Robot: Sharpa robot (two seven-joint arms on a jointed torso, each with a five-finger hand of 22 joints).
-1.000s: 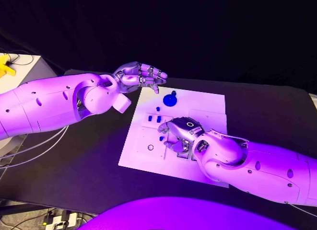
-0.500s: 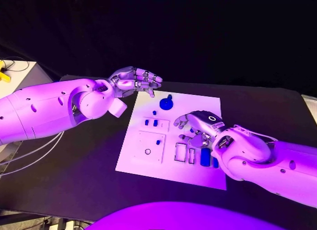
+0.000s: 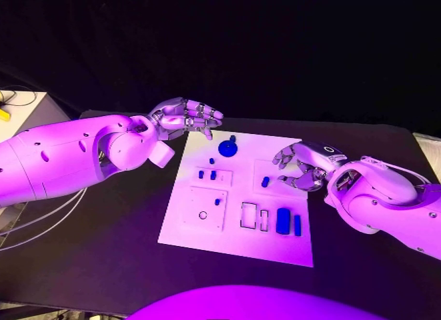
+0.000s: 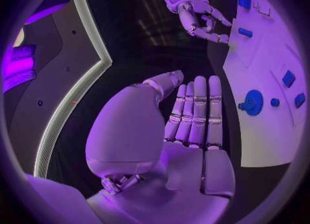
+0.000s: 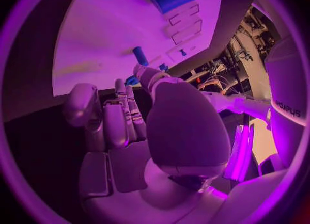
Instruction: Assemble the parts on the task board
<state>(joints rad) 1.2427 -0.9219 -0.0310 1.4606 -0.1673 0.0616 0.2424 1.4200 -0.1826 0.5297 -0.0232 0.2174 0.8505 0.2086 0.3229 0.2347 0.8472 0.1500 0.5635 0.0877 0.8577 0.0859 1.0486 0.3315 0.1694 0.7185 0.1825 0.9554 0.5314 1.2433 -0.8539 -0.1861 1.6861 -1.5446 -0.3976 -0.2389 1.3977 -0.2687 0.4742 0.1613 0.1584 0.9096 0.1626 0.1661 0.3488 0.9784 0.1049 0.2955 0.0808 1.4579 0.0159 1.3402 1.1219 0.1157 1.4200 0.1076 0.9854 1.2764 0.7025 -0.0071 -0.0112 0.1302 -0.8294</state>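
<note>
Meanwhile both hands hold nothing, fingers apart: the left hand (image 3: 187, 116) beside the task board (image 3: 230, 230), the right hand (image 3: 307, 167) over its edge

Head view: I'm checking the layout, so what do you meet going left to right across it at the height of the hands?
Left arm → left hand → round blue part → right hand → right arm.

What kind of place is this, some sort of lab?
Probably a robotics lab or test bench. Two white arms with silver hands, left hand and right hand, hover over a black table holding a white task board with small blue parts, and loose cables hang beside it.
</note>
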